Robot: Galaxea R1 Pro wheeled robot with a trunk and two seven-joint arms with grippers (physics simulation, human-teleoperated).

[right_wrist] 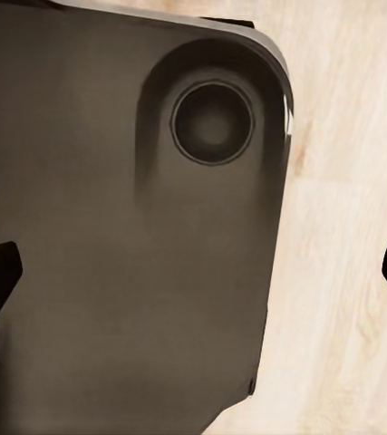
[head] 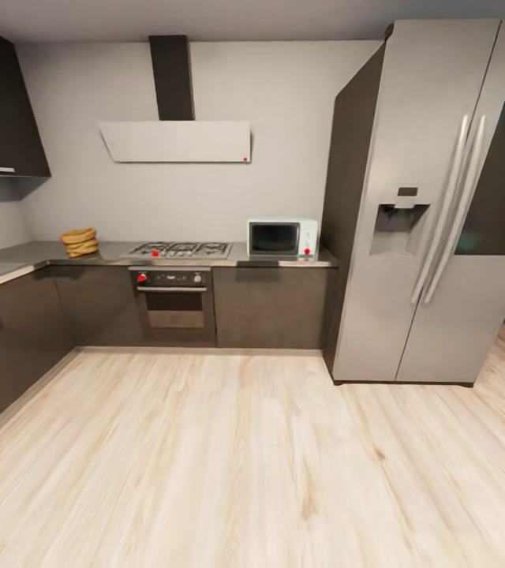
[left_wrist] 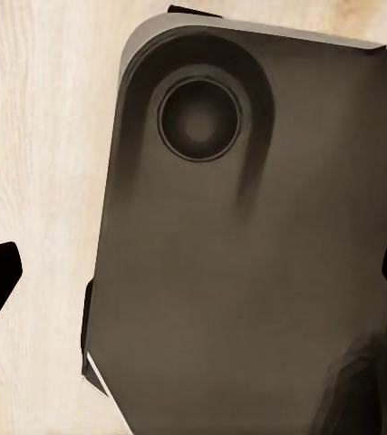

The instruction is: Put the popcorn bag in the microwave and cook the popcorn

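Driving forward is your step now: the popcorn bag (head: 80,241) sits at eleven o'clock on the countertop (head: 16,256), left of the hob (head: 180,250), with the microwave (head: 282,237) at one o'clock. Steer toward the bag first. Both grippers (left_wrist: 193,272) (right_wrist: 193,272) hang spread and empty over the robot's base (left_wrist: 247,272).
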